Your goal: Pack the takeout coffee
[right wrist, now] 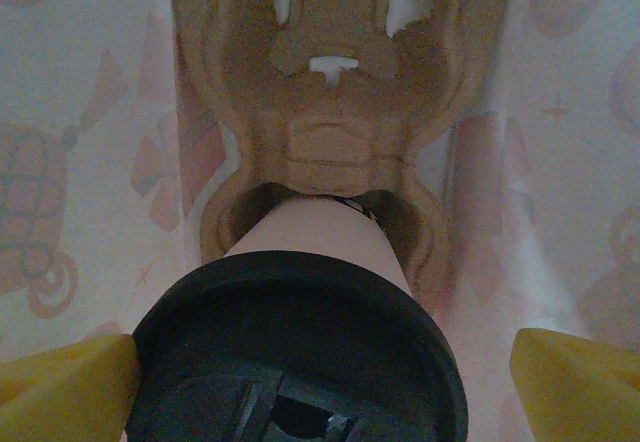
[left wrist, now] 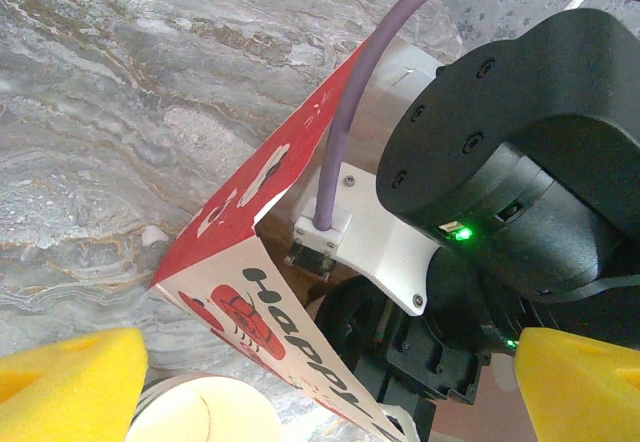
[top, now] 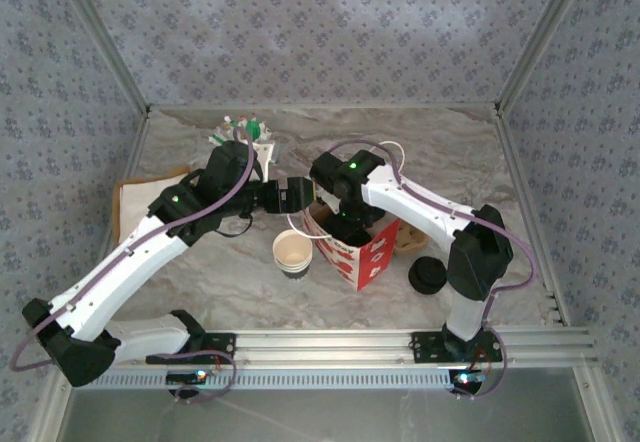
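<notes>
My right pincer stands wide open down inside the red-and-white paper bag, gripping nothing. Between its yellow pads sits the takeout coffee, black lid up, its cup dropped into a pocket of the brown pulp cup carrier. The pad at the lid's 9 o'clock is just beside the rim and I cannot tell whether it touches. The pad at 3 o'clock is apart from it.

My left pincer is open too, holding nothing, at the bag's 10 o'clock in the top view, with its fingers clear of the bag's wall. The stack of lidless cups sits at the bag's 9 o'clock, the loose black lids at its 3 o'clock.

I judge the cup seated, so the step is getting out cleanly. I should lift the right wrist straight up, keeping the pads wide and level so neither catches the lid's rim or drags a bag wall. If the bag starts to rise, I'd bring the left fingers to its wall and close them to steady it.
</notes>
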